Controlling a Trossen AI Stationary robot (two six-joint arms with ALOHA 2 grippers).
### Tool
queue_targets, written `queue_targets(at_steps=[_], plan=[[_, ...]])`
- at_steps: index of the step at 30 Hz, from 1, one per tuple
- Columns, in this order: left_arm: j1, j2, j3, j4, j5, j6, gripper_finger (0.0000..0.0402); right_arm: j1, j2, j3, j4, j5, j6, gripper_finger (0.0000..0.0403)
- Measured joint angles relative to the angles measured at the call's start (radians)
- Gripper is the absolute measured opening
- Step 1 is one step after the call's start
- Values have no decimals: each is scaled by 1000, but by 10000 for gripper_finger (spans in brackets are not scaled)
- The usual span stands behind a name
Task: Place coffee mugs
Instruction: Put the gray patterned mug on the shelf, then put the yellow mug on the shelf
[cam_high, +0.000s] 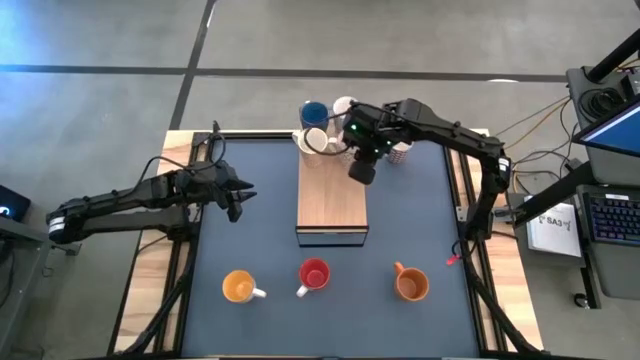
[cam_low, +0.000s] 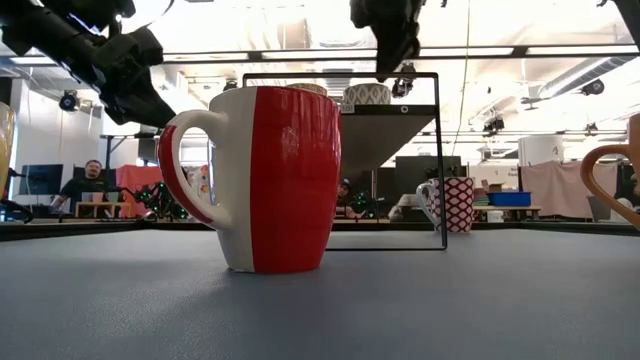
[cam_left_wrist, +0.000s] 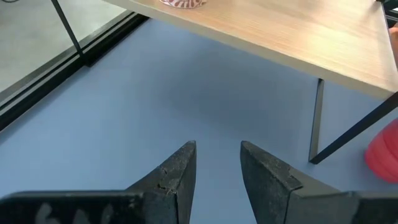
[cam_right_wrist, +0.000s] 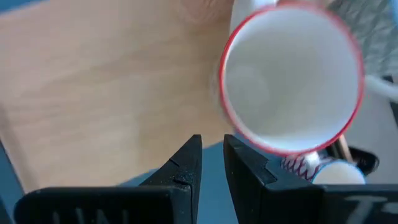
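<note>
- The likeliest trouble, as I judge it: the right pincer (cam_high: 361, 168) hangs over the far end of the long light-wood rectangular board (cam_high: 332, 200), beside a tight cluster of mugs, and a descent slightly off line could knock a neighbour or push one off the board's edge.
- In the right wrist view the fingers (cam_right_wrist: 186, 168) stand with only a narrow gap and nothing between them, so the pincer is nearly closed and empty; it would have to spread before it could take a rim or handle.
- The white ceramic mug with a red rim (cam_right_wrist: 291, 84) sits just ahead of those fingertips, apart from them, its mouth facing the camera.
- The cluster at the board's far end includes a blue mug (cam_high: 314, 113) and a white mug (cam_high: 318, 141); others are partly hidden by the right arm.
- Three mugs stand well apart on the near side of the dark blue tabletop (cam_high: 250, 240): a yellow-orange mug (cam_high: 238, 287), a red-and-white mug (cam_high: 314, 275) and a brown-orange mug (cam_high: 411, 284).
- The left pincer (cam_high: 238, 196) waits above the tabletop left of the board, fingers (cam_left_wrist: 177, 177) slightly parted and holding nothing.
- A second risk: the two arms are near enough at the board to clash if both reach in.
</note>
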Motion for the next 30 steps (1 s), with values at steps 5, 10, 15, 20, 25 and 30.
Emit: queue_targets(at_steps=[5,10,15,20,25,30], plan=[[0,0,0,13,0,0,107,2,2,-15,6,10,-1,57],[0,0,0,13,0,0,107,-1,2,-31,67,23,-34,57],[0,0,0,12,0,0,107,-1,3,-51,114,44,-60,57],[0,0,0,12,0,0,107,-3,3,-64,141,46,-83,57],[0,0,-1,11,0,-2,107,-2,1,-63,133,36,-68,57],[0,0,4,21,19,-37,107,8,-9,-47,109,-34,-6,57]])
